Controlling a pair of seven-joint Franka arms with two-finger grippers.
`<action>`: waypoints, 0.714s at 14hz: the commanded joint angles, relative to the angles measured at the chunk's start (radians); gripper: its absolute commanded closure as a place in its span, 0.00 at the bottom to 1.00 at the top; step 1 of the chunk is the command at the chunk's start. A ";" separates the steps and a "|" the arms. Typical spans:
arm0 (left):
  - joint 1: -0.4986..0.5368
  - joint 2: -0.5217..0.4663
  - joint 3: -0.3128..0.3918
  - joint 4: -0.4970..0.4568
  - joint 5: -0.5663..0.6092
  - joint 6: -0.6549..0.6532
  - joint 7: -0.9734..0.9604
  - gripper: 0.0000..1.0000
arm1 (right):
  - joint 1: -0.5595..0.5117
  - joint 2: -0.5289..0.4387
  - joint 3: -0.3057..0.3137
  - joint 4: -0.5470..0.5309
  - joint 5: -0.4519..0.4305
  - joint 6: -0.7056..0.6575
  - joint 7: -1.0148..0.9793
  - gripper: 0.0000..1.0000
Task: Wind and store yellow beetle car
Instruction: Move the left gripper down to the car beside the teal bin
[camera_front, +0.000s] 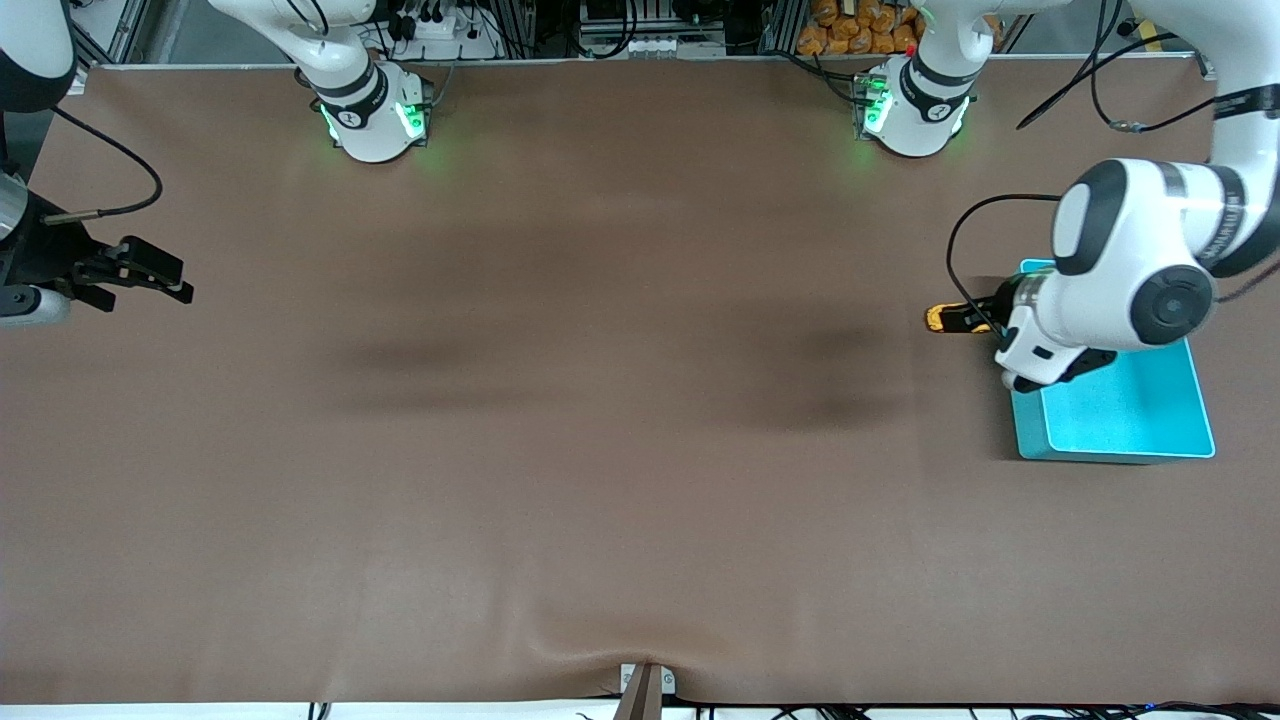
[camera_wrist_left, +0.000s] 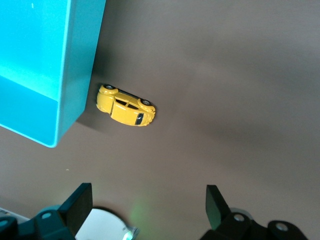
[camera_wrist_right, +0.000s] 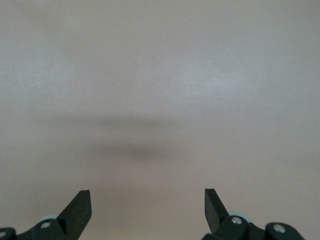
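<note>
Two tools: both open, empty.
left tool (camera_wrist_left: 145, 212): over yellow beetle car (camera_wrist_left: 125, 105), clear of turquoise bin (camera_wrist_left: 75, 75); front view half-hides it.
right tool (camera_wrist_right: 147, 212): waiting over bare counter (camera_wrist_right: 160, 75).

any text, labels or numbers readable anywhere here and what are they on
None can be read.
Left arm's forearm band: dark lettering, too small to read.
Yellow beetle car, lying beside the turquoise bin: no markings visible.
Left gripper and right gripper, both open: no labels visible.
</note>
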 joint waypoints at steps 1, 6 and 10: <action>0.008 -0.163 0.001 -0.277 -0.023 0.196 -0.104 0.00 | 0.038 -0.015 -0.025 -0.004 0.003 0.014 -0.014 0.00; 0.037 -0.175 0.003 -0.459 -0.025 0.462 -0.369 0.00 | 0.067 -0.008 -0.058 0.019 -0.004 0.016 -0.016 0.00; 0.126 -0.133 0.003 -0.474 -0.025 0.561 -0.577 0.00 | 0.062 -0.003 -0.058 0.033 -0.018 0.014 -0.016 0.00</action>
